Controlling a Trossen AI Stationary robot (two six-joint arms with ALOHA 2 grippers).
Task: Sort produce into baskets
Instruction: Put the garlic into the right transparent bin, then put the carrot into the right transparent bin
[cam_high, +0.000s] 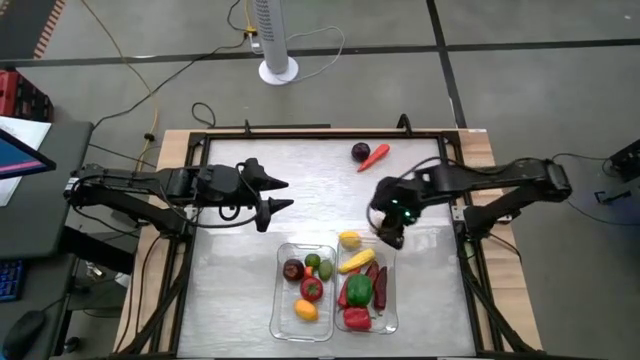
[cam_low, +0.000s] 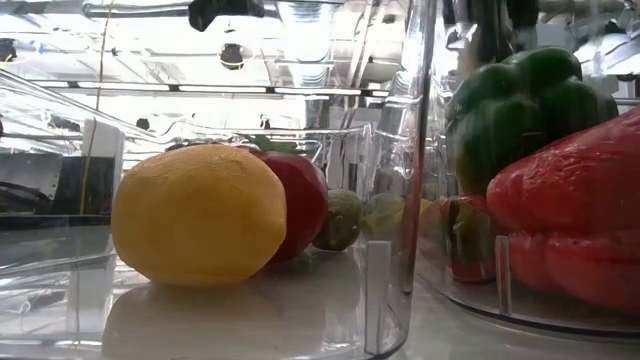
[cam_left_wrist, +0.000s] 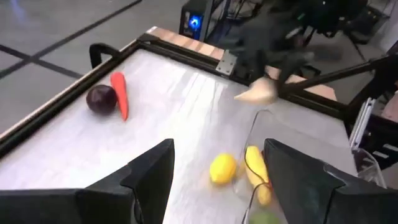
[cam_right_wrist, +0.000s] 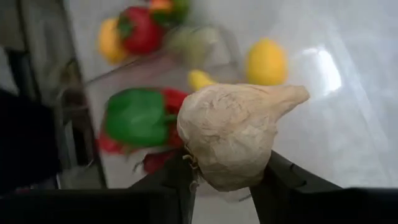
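Note:
Two clear baskets stand side by side at the table's near middle. The left basket (cam_high: 278, 300) holds a dark red fruit, a lime, a red one and an orange-yellow one. The right basket (cam_high: 392, 300) holds corn, a green pepper (cam_high: 360, 290) and red peppers. A yellow lemon (cam_high: 349, 239) lies on the table just beyond them. A purple round piece (cam_high: 360, 152) and a carrot (cam_high: 375, 156) lie at the far edge. My right gripper (cam_high: 390, 232) is shut on a beige garlic bulb (cam_right_wrist: 230, 134) above the right basket's far end. My left gripper (cam_high: 278, 195) hovers open at the left. My right gripper pinches the garlic bulb's fat round body (cam_right_wrist: 208, 165) between its two fingers, one on each side. The fingers slant downward from the table's right. The bulb is lifted clear of the table, and its pointed tip (cam_right_wrist: 295, 94) sticks out sideways past the fingers.
A raised frame (cam_high: 200, 140) runs around the table. The steel surface between the far produce and the baskets is bare. In the low view an orange-yellow fruit (cam_low: 198, 215) fills the left basket's near end and a red pepper (cam_low: 580, 215) fills the right basket's.

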